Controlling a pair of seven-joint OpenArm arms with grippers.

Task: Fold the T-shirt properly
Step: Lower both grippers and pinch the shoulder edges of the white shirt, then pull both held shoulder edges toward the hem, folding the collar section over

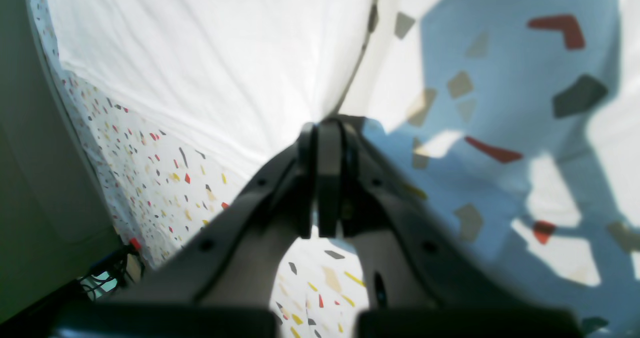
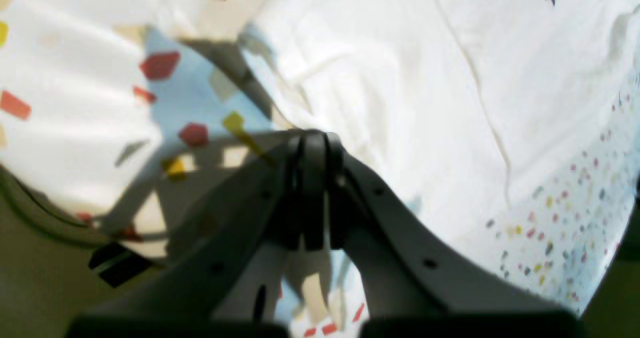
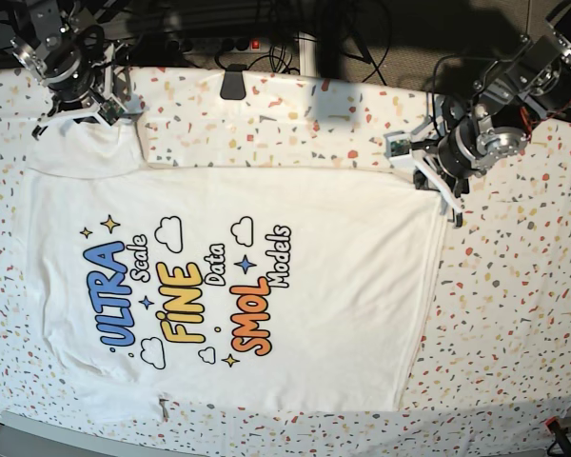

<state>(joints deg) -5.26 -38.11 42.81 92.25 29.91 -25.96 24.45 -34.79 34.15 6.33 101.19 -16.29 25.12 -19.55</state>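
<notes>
Right now the T-shirt (image 3: 233, 286) lies spread print-up across the speckled tablecloth (image 3: 514, 314), flat and ready for a first fold. Farther back, both arms have gone to its far edge: the left gripper (image 3: 444, 202) is pressed together, pinching the hem corner, and the right gripper (image 3: 114, 112) is likewise clamped at the sleeve, presumably to lift that edge together.

A table covered by a white tablecloth (image 3: 514, 314) speckled with red, yellow and grey terrazzo chips carries everything. The T-shirt (image 3: 295, 286) lies spread flat directly on it, print side up, reading "ULTRA FINE SMOL" with clouds and stars, its hem toward the view's right. A small black object (image 3: 233, 84) rests on the cloth near the far edge, just beyond the shirt.
</notes>
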